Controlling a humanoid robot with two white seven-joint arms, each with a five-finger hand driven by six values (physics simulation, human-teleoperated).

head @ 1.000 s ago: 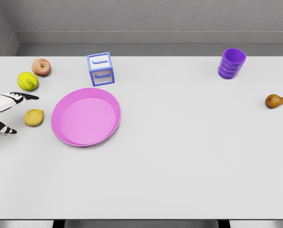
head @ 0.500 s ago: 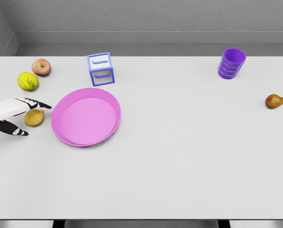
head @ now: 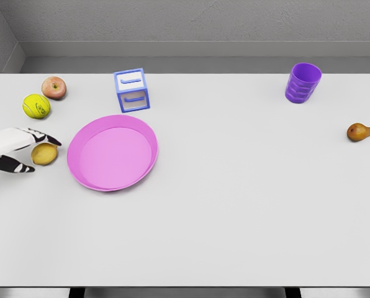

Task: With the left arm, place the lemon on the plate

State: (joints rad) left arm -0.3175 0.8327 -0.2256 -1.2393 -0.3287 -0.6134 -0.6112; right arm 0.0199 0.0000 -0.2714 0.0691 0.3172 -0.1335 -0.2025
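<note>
The yellow lemon (head: 45, 155) lies on the white table just left of the pink plate (head: 113, 152). My left hand (head: 44, 156) comes in from the left edge and is closing on it. Its fingers (head: 43, 136) curl over the lemon's top and hide its upper edge. The thumb (head: 17, 166) sits at the lemon's lower left. The lemon still rests on the table, a small gap away from the plate's rim. The plate holds nothing. My right arm is out of view.
A yellow-green tennis ball (head: 36, 106) and a red apple (head: 54, 87) lie behind the hand. A blue-and-white cube (head: 132, 90) stands behind the plate. A purple cup (head: 303, 82) is at the far right and a brown pear (head: 359, 131) is near the right edge.
My left hand slid right until it reached the lemon. Its fingers then curled down over the fruit and the thumb drew in. The lemon has stayed in place.
</note>
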